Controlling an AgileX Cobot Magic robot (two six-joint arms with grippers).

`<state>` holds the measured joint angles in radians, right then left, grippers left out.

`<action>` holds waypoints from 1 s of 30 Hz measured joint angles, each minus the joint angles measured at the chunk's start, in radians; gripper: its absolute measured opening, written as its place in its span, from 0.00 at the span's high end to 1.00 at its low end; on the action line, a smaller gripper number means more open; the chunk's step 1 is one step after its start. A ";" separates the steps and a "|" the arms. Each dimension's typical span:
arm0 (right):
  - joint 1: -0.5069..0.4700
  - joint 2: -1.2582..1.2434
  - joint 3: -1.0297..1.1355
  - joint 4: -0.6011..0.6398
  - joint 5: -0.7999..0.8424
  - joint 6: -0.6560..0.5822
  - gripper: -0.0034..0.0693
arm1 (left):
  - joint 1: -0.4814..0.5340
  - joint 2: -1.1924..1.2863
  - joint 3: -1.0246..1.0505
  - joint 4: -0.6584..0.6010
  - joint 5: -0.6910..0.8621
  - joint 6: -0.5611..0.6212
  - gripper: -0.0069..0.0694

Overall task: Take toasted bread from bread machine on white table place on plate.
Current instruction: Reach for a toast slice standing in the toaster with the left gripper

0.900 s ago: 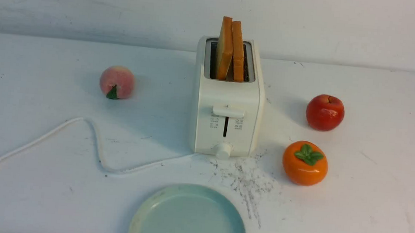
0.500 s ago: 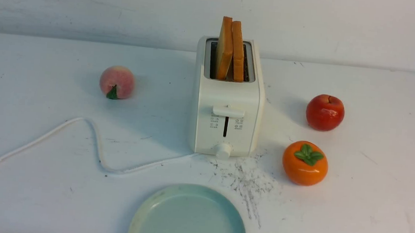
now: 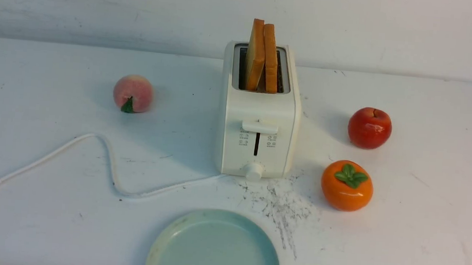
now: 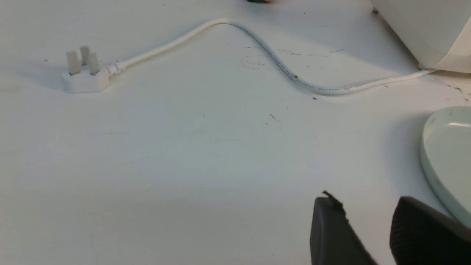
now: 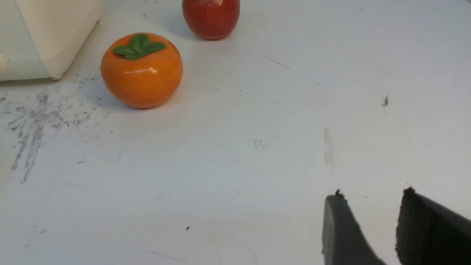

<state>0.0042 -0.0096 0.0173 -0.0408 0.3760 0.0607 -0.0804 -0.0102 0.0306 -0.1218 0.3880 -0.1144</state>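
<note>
Nothing's budged since a moment ago: left gripper (image 4: 368,200) hangs fingers apart, holding nothing, just beside the plate (image 3: 217,212). Toasted bread (image 3: 262,54) stands in the bread machine (image 3: 237,120), middle of the table (image 3: 43,227). Right gripper (image 5: 372,194), also apart, has open room right of the persimmon (image 3: 346,187).

1. Only the very ends of the robot show, seen from each wrist.
2. The left pincer (image 4: 366,201) has two dark fingers (image 4: 331,232), almost black.
3. One is smooth and dark grey, thin, with a rounded end. A tiny ragged scrap sticks up at its tip.
4. The other is wider and blacker. Its inside face is rough, covered in lots of tiny bumps, like a grippy pad.
5. The right pincer (image 5: 372,195) looks much the same, with one smooth grey finger and one bumpy black one.
6. Both of its tips have a little frayed bit on top.
7. The rest of each pincer is cut off at the picture's edge.
</note>
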 joint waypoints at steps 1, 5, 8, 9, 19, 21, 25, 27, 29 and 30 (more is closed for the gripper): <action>0.000 0.000 0.000 0.000 0.000 0.000 0.62 | 0.000 0.000 0.000 0.003 -0.004 0.000 0.60; 0.000 0.000 0.000 0.000 0.000 0.000 0.62 | 0.000 0.000 0.000 -0.022 -0.067 0.000 0.60; 0.000 0.000 0.000 0.008 0.000 0.007 0.62 | 0.000 0.000 0.000 -0.097 -0.173 0.000 0.60; 0.000 0.000 0.000 0.028 -0.002 0.017 0.62 | 0.000 0.000 0.000 -0.123 -0.209 0.000 0.60; 0.000 0.000 0.008 0.771 -0.246 0.308 0.62 | 0.000 0.000 0.000 -0.537 -0.567 -0.068 0.60; 0.000 0.000 0.008 0.835 -0.281 0.313 0.62 | 0.000 0.000 0.000 -0.611 -0.611 -0.072 0.60; 0.000 0.000 0.008 0.877 -0.311 0.273 0.62 | 0.000 0.000 0.000 -0.695 -0.687 -0.078 0.63; 0.000 0.000 0.008 0.887 -0.326 0.263 0.63 | 0.000 0.000 -0.006 -0.715 -0.706 -0.085 0.72; 0.000 0.000 -0.023 0.881 -0.336 0.243 0.65 | 0.000 0.000 -0.065 -0.715 -0.676 -0.085 0.87; 0.000 0.000 -0.057 0.871 -0.332 0.219 0.67 | 0.000 0.000 -0.099 -0.708 -0.658 -0.079 0.91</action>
<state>0.0042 -0.0096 -0.0398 0.8297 0.0443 0.2793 -0.0804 -0.0102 -0.0687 -0.8301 -0.2695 -0.1931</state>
